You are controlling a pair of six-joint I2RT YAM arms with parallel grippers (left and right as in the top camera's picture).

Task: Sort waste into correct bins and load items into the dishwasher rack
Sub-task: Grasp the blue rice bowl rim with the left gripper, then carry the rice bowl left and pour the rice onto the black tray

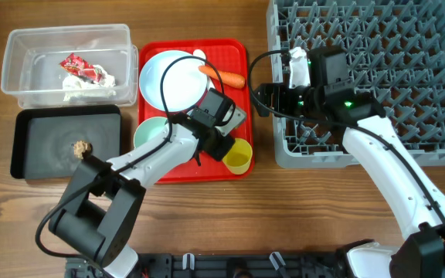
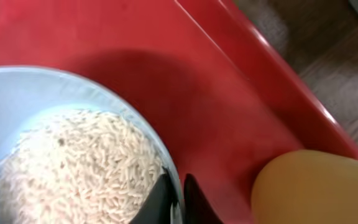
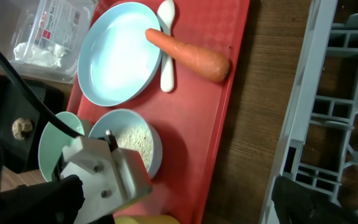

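My left gripper (image 1: 209,135) (image 2: 179,182) is shut on the rim of a pale blue bowl (image 2: 17,93) (image 3: 158,149) that holds white rice (image 2: 79,162) (image 3: 134,138) on the red tray (image 1: 234,54). A light green bowl (image 1: 147,133) sits to its left and a yellow cup (image 1: 239,157) (image 2: 316,186) to its right. The pale blue plate (image 1: 168,77), white spoon (image 1: 199,54) and orange carrot (image 1: 226,76) lie at the tray's far end. My right gripper (image 1: 259,98) is open and empty over the gap between the tray and the grey rack (image 1: 377,62).
The clear tub (image 1: 22,54) at the far left holds the red-and-white wrapper (image 1: 79,67) and white tissue (image 1: 76,86). The black tray (image 1: 37,123) in front of it holds a small brown lump (image 1: 81,148). My left arm crosses the tray's near-left corner.
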